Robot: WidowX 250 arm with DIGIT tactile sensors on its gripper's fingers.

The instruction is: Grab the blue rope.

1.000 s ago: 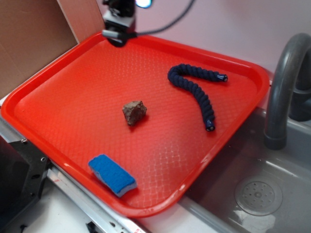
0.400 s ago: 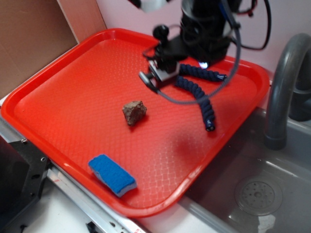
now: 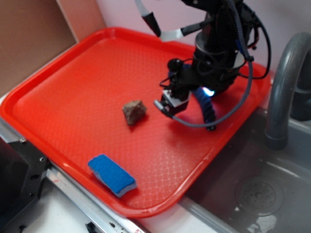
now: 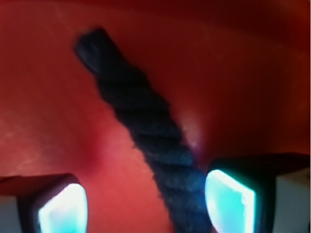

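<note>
Now I see my gripper (image 4: pixel 146 204) low over the red tray (image 3: pixel 73 97), fingers (image 4: pixel 228 201) spread wide apart and straddling the blue rope (image 4: pixel 141 131), which lies on the tray's right side; its strand runs just beside the right pad, contact unclear.

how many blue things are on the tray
2: a bright blue rectangular sponge at the red plastic tray's near edge, and a dark navy twisted rope at its right side, mostly hidden by the arm.

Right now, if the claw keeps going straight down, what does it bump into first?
Probably the blue rope. It lies between the open claw's fingers, closer to one of them, with the red tray right beneath. Depth is blurry, so it's a guess.
</note>
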